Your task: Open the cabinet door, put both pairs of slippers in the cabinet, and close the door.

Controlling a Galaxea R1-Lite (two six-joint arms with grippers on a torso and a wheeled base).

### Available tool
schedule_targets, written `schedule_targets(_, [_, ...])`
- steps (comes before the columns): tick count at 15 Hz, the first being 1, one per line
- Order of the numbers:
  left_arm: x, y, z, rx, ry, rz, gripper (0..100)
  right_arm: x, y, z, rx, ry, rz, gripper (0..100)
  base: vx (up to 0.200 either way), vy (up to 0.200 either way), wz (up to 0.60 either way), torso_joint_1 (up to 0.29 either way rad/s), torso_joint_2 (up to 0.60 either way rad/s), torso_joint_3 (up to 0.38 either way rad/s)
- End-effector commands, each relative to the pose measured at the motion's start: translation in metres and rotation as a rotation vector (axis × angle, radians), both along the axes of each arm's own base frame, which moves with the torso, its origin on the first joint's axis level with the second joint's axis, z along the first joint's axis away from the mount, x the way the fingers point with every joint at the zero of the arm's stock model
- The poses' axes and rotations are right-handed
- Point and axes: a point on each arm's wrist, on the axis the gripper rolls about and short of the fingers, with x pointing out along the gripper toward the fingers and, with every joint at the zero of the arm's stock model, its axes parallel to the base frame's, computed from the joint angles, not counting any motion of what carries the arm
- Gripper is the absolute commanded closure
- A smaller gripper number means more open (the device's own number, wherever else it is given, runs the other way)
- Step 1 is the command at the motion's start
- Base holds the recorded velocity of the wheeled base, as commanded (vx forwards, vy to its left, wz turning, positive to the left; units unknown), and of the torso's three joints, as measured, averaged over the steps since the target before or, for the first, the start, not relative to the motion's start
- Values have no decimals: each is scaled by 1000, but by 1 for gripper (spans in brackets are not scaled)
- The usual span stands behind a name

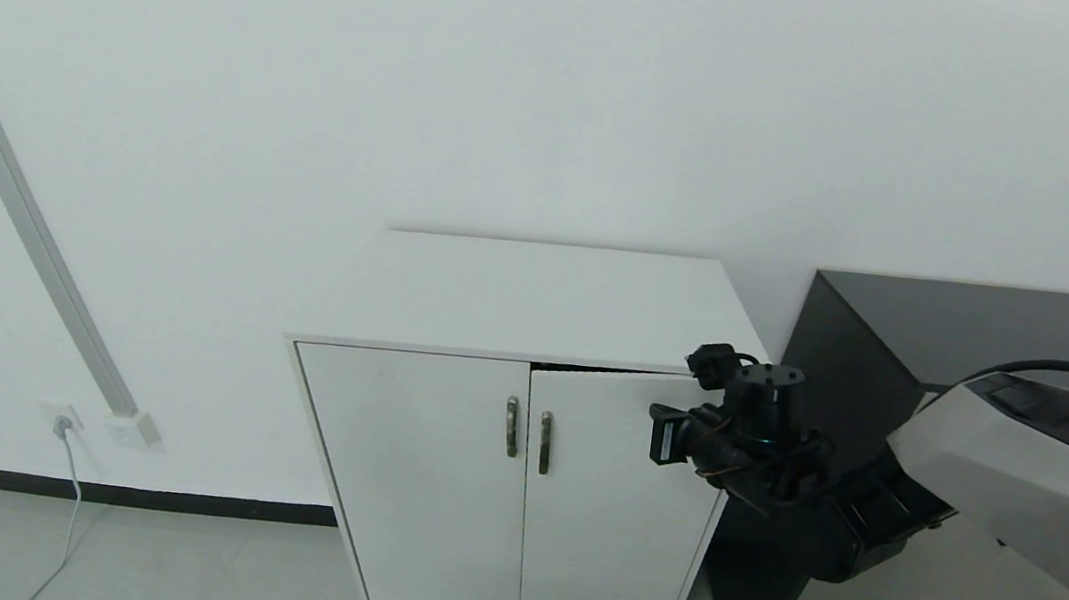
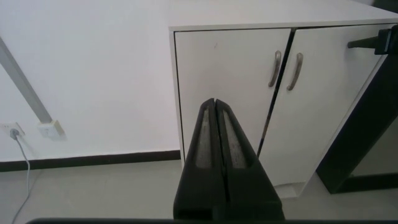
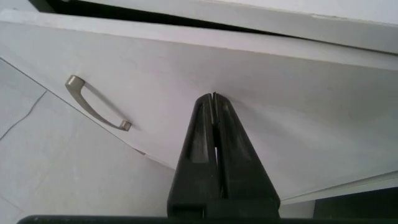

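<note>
Nearest: right hand, fingers pressed together, empty, tip close to the face of the right door. White cabinet against the wall, right door slightly ajar, dark gap along its top. Left door flush. Left hand closed on nothing, low before the doors. Metal handles side by side.

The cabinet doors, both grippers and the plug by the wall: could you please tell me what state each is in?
Left door: shut.
Right door: slightly ajar, with a dark gap along its top edge.
Left gripper: shut, empty, away from the cabinet.
Right gripper: shut, empty, tips close to the ajar door's face.
Plug: plugged in.
</note>
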Motion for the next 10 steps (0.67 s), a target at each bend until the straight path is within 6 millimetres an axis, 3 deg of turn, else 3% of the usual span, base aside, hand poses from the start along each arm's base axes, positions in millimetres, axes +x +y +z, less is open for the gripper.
schedule_targets(1, [0, 0, 0, 0, 1, 0, 100, 3, -2, -5, -4, 7, -6, 100, 0, 0, 0, 0, 0, 0])
schedule_targets(10, [0, 0, 0, -1, 3, 2, 100, 12, -9, -8, -3, 6, -32, 100, 0, 0, 0, 0, 0, 0])
